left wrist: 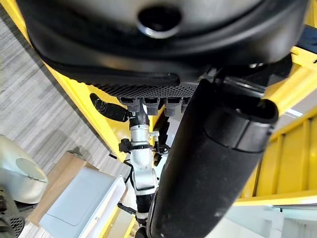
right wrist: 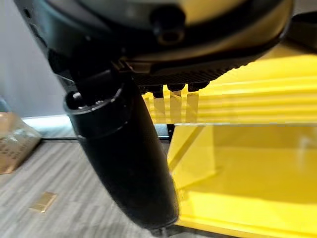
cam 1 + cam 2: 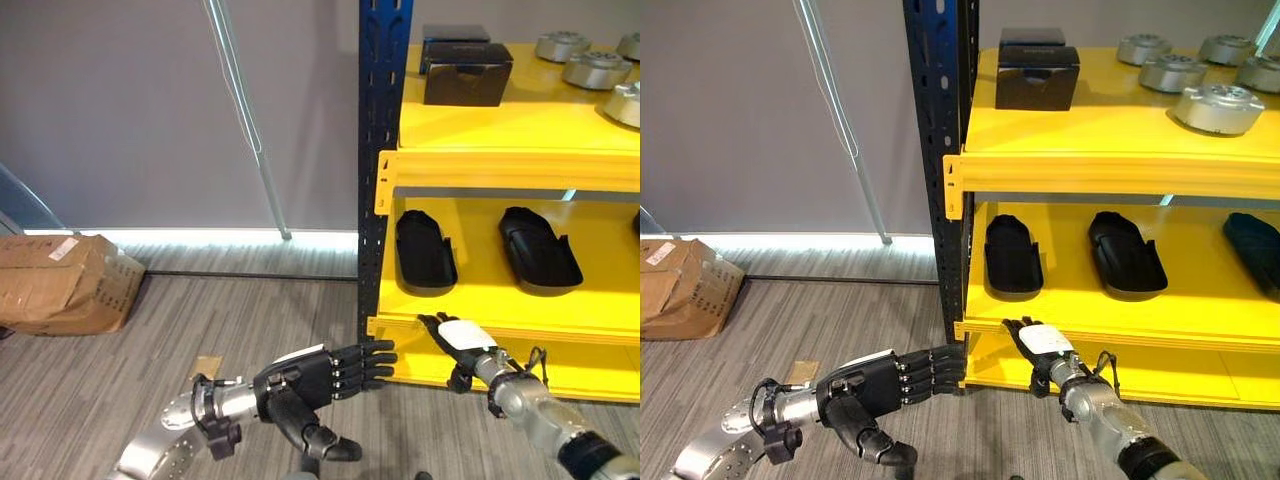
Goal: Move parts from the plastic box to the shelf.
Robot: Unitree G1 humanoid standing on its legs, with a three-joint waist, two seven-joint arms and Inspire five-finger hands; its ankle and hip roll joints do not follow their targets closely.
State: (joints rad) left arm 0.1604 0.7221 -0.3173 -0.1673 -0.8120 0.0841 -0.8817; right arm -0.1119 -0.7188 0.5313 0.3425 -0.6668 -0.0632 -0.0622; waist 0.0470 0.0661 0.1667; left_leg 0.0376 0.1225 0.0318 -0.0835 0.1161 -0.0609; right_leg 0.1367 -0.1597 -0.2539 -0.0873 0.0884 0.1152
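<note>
Grey plank floor (image 3: 200, 310) carries a cardboard box (image 3: 65, 280) far left of the yellow shelf (image 3: 500, 130). Left robot hand (image 3: 320, 375) and right robot hand (image 3: 455, 335) — both spread, empty — hover by its lower edge; black parts (image 3: 425, 250) sit inside. Turning back toward the box seems wise.

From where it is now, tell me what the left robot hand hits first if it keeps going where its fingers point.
Probably the shelf's yellow bottom board: the left robot hand has straight fingers aimed at it, though depth is unclear.

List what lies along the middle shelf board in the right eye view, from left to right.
Blue shelf post → first black part → second black part → third black part, cut off by the picture's edge.
</note>
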